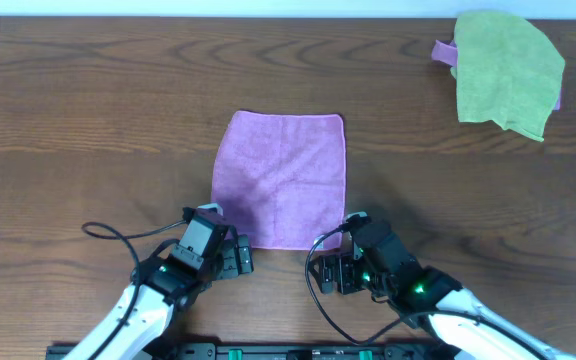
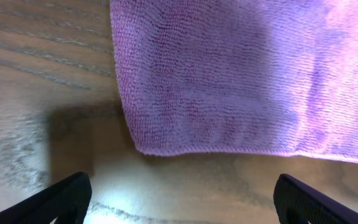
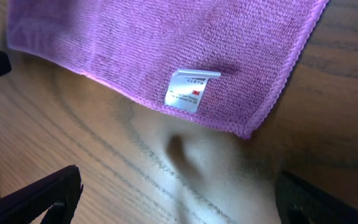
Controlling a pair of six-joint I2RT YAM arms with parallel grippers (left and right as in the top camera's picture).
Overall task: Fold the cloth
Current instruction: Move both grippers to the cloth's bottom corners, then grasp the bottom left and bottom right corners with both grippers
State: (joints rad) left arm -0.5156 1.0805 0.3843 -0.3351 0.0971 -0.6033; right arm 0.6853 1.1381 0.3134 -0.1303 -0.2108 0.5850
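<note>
The purple cloth (image 1: 281, 180) lies spread flat in the middle of the wooden table. My left gripper (image 1: 236, 255) hovers at its near left corner, my right gripper (image 1: 338, 268) at its near right corner. In the left wrist view the cloth (image 2: 229, 74) fills the top, its hemmed corner just ahead of the open left gripper (image 2: 179, 205), with bare wood between the fingers (image 2: 67, 199). In the right wrist view the cloth (image 3: 154, 43) shows a white label (image 3: 188, 90) by its corner. The right gripper (image 3: 179, 199) is open over bare wood, holding nothing.
A light-green cloth (image 1: 508, 72) lies crumpled at the back right, with a bit of purple fabric (image 1: 444, 50) sticking out from under it. A black cable (image 1: 118, 232) loops left of the left arm.
</note>
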